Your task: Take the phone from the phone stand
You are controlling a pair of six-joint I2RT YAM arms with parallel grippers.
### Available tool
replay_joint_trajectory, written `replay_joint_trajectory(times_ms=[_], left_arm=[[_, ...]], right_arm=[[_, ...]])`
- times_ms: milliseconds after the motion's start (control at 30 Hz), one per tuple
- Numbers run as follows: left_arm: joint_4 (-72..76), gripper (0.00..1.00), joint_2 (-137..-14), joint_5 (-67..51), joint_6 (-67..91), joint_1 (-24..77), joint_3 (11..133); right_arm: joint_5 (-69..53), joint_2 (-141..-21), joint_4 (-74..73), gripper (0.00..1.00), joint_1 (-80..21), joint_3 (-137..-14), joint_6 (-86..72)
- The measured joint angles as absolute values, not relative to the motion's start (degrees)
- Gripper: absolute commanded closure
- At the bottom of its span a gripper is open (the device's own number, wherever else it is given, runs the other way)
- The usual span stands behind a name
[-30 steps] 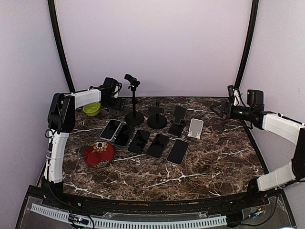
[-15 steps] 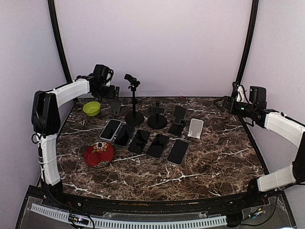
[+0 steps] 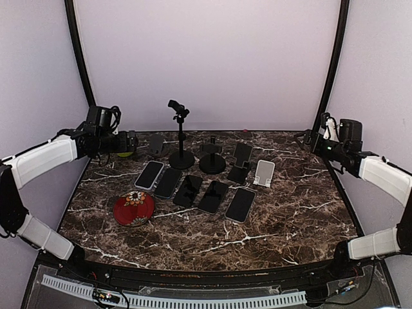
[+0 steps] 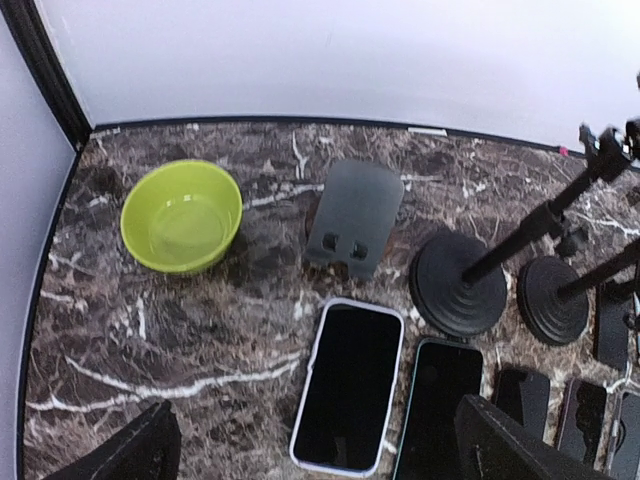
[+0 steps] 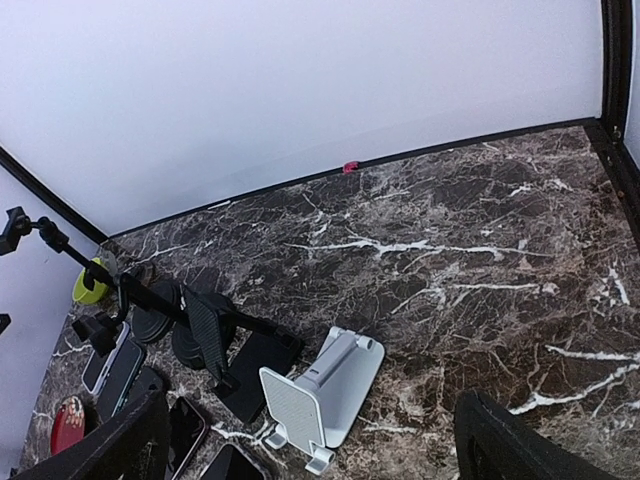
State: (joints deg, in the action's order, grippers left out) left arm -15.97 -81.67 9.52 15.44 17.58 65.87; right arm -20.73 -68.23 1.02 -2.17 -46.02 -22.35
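Several phones lie flat in a row on the marble table: a white-cased phone [image 3: 149, 174] [image 4: 350, 385], a dark phone [image 3: 167, 182] [image 4: 440, 410] beside it, and others running right to the largest [image 3: 240, 204]. Behind them stand a grey stand [image 3: 156, 144] [image 4: 354, 216], a tall clamp stand [image 3: 180, 132], a round black stand [image 3: 212, 158], a black stand [image 3: 240, 161] and a white stand [image 3: 264, 172] [image 5: 325, 400]. None of them carries a phone. My left gripper [image 3: 125, 143] [image 4: 320, 460] hovers open at the back left. At the back right my right gripper [image 3: 308, 137] [image 5: 315, 450] is open, holding nothing.
A lime green bowl [image 4: 181, 215] sits in the back left corner, just left of the grey stand. A red patterned plate [image 3: 134, 208] lies at the front left of the phones. Black frame posts [image 3: 80, 58] rise at both back corners.
My left arm has swung out to the left, away from the grey stand, with its jaws opening a little wider. The right gripper has drawn back slightly to the right.
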Motion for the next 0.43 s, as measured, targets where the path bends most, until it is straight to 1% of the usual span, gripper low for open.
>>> replay_joint_trajectory(times_ms=[200,333,433], left_arm=[[-11.0,0.02,-72.4,7.0,19.9,19.6,50.5],[-8.5,0.02,-69.6,6.3,22.5,21.4,43.8],[-8.0,0.01,-69.1,6.4,23.7,21.7,41.6]], right_arm=[[-22.2,-68.0,5.2,0.01,-2.1,-39.9,-23.5],[-23.0,-67.3,7.1,0.01,-2.1,-35.8,-24.1],[-23.4,-66.7,7.7,0.01,-2.1,-34.3,-24.3]])
